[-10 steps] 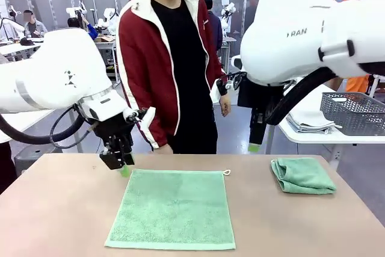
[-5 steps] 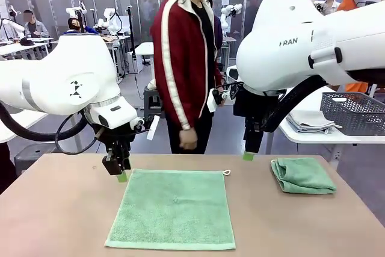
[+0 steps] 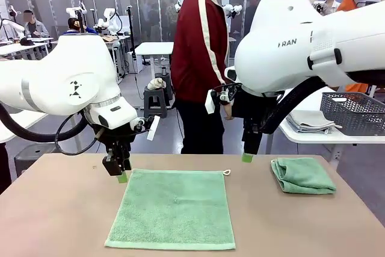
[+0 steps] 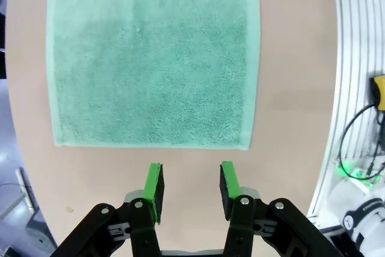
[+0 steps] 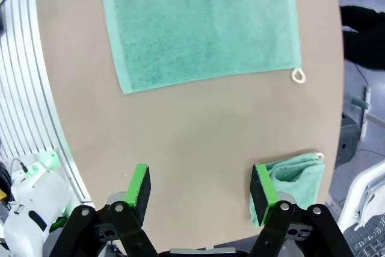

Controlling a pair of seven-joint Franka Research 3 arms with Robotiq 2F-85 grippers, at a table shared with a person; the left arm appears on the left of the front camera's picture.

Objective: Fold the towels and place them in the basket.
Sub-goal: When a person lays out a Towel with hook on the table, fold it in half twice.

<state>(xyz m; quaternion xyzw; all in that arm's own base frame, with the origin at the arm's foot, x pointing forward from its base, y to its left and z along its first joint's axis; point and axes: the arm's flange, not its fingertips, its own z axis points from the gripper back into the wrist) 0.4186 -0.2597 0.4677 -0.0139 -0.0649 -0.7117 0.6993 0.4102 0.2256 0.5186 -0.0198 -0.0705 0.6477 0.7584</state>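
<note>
One spread towel (image 4: 150, 58) lies just beyond the left end effector (image 4: 191, 168).

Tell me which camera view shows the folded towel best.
The front view: the folded towel lies whole and uncovered on the table's right side. The right wrist view gives part of it, cut by a finger of the right gripper. The left wrist view looks at the spread towel.
</note>
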